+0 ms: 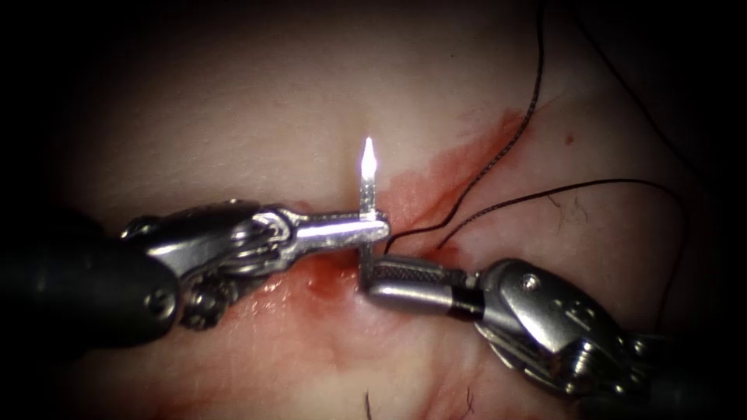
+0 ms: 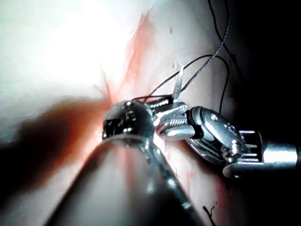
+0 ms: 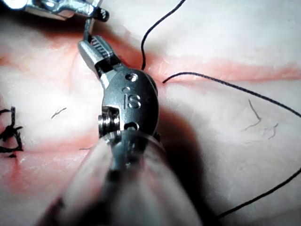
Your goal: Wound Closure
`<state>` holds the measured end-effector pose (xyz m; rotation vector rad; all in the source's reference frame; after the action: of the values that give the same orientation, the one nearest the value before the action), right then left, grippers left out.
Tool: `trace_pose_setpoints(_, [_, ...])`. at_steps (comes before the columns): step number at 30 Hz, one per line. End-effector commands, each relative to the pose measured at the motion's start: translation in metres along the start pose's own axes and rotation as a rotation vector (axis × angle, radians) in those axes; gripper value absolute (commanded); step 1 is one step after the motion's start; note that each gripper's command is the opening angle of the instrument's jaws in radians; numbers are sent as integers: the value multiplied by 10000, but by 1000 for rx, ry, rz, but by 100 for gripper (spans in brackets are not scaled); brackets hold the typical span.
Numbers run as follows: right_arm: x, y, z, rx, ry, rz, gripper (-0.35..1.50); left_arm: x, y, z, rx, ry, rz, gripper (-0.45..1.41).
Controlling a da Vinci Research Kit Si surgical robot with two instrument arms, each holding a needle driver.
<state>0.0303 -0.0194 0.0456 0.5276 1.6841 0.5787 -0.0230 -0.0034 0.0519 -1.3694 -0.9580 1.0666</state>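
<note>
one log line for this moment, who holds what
left hand: shut on needle below tip | right hand: open at needle lower down | needle: upright over cut, tip free | thread: trails right across tissue

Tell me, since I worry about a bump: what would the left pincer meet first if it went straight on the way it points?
Probably the thread just right of the left pincer, which is shut on the needle; the right pincer sits just below that line, though depth is unclear.

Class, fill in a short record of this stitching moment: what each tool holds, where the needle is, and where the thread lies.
Left tool: jaws shut on the needle, below its tip
Right tool: jaws open at the needle, lower on its curve
Needle: tip points up, free of the tissue
Thread: trails to the right of the cut
Red fluid: along the cut
</note>
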Motion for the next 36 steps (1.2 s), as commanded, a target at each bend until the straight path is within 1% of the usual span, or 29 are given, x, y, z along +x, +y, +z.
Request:
trace_pose_setpoints(1, [-7,2,8,3,-3,-3,0,-1,-4,5,-1,0,-1,-45])
trace_pose_setpoints(2, [-10,2,8,4,-14,-6,19,1,-2,4,-1,0,-4,-45])
trace_pose_setpoints(3, [-10,2,8,4,-14,-6,19,1,-2,4,-1,0,-4,-45])
trace_pose_setpoints(4, [-14,1,7,5,-24,-8,32,3,-2,3,-2,-1,-5,-45])
trace_pose_setpoints(5, [-14,1,7,5,-24,-8,32,3,-2,3,-2,-1,-5,-45])
trace_pose_setpoints(7, [-13,0,3,7,-28,-7,56,4,-3,2,-3,-2,-5,-45])
trace_pose_setpoints(8, [-8,0,2,6,-26,-2,57,3,-5,1,-3,-3,-3,-45])
trace_pose_setpoints(9, [-4,0,1,5,-24,1,69,3,-6,0,-3,-3,-1,-45])
trace_pose_setpoints(10, [4,0,2,4,-19,8,71,1,-9,0,-3,-3,3,-45])
trace_pose_setpoints(11, [6,-1,1,5,-12,9,56,1,-10,-1,-3,-3,4,-45])
trace_pose_setpoints(12, [6,-1,0,8,-7,10,14,1,-11,-1,-3,-3,5,-45])
trace_pose_setpoints(13, [5,-2,-2,10,-8,9,-35,1,-11,-1,-3,-3,4,-45])
trace_pose_setpoints(16, [-8,-1,-4,19,-13,-9,-35,5,-6,-2,-4,-4,-2,-45])
trace_pose_setpoints(18, [-14,-1,-5,23,-16,34,-35,6,-5,-3,-4,-5,-4,-45])
trace_pose_setpoints(20, [-15,-2,-6,19,-36,116,-35,6,-5,-4,-4,-5,-3,-45])
trace_pose_setpoints(24, [-17,0,-4,-10,-47,138,-35,6,-5,-4,-4,-5,-3,-45])
trace_pose_setpoints(28, [-24,13,-2,-83,-27,138,-35,4,-4,-2,-3,-2,-4,-45])
trace_pose_setpoints(32, [-33,24,-2,-116,-22,127,-35,4,-3,-2,-2,-1,-4,-45])
trace_pose_setpoints(34, [-42,32,-5,-140,-30,116,-35,3,-3,-2,-2,-1,-4,-45])
trace_pose_setpoints(36, [-49,47,-12,-191,-26,122,-35,3,-3,-2,-1,0,-4,-45])
